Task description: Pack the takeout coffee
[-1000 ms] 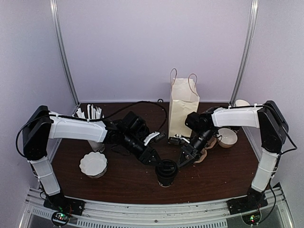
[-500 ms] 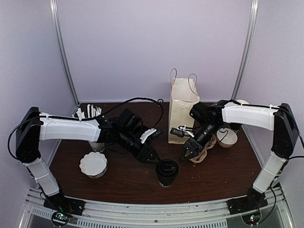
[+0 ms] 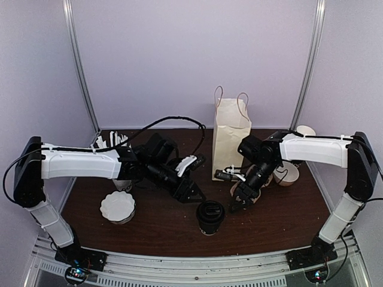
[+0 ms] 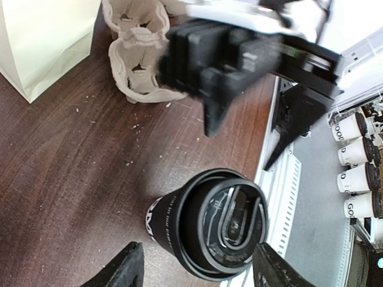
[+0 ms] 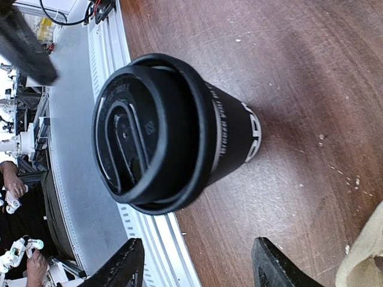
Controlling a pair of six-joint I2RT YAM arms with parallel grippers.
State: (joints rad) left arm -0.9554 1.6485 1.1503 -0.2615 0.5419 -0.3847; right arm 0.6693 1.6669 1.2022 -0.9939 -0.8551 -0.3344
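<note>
The takeout coffee point(image 3: 210, 216), a small dark cup with a black domed lid, stands upright near the table's front edge, in the middle. It also shows in the left wrist view point(image 4: 209, 230) and in the right wrist view point(image 5: 161, 133). My left gripper point(image 3: 192, 196) is open and empty, just left of and behind the cup. My right gripper point(image 3: 237, 203) is open and empty, just right of the cup. Neither touches it. The cream paper bag point(image 3: 230, 134) stands upright behind, much taller than the cup.
A pulp cup carrier point(image 3: 258, 186) lies right of the bag, also in the left wrist view point(image 4: 140, 60). A white bowl-like cup point(image 3: 286, 173) sits further right. A stack of white lids point(image 3: 117, 207) sits front left, and a cup of straws point(image 3: 114, 143) back left.
Both grippers opened wider by the cup, leaving it standing alone. The right gripper barely moved; the left rose slightly.
</note>
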